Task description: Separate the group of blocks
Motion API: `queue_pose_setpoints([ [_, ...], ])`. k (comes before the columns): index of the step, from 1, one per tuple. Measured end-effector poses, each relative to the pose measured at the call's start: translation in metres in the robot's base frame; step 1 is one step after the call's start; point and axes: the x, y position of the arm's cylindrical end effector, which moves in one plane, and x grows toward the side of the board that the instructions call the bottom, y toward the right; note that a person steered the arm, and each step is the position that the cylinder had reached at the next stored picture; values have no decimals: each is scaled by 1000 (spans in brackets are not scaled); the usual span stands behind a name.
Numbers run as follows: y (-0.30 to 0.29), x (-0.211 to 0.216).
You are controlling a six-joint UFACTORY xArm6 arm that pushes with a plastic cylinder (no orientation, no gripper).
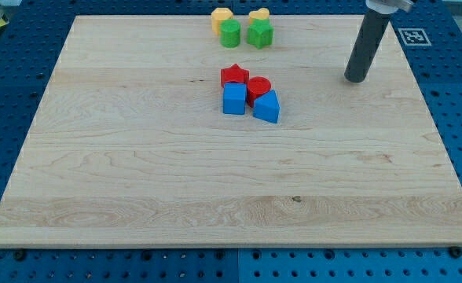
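My tip [356,79], a plain dark rod with no claw to spread or pinch, rests on the worktop [137,173] touching nothing. Well to its left huddle the red star [233,75], red cylinder [258,86], blue cube [234,100] and blue wedge-like block [267,108]. Farther up-left sit the green cylinder [230,34], green star [260,34] and two yellow blocks [221,16].

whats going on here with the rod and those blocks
A rod arm is meant to push clustered blocks apart on the wooden board. My tip sits at the view's right, apart from every block. Mid-board, the red star, red cylinder, blue cube and blue wedge are packed together. Two yellow blocks and two green blocks bunch at the top edge.
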Motion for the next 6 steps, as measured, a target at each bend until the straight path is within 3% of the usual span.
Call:
queue_pose_setpoints([
  [1,-20,-11],
  [4,-224,-27],
  [5,-236,-26],
  [6,-228,12],
])
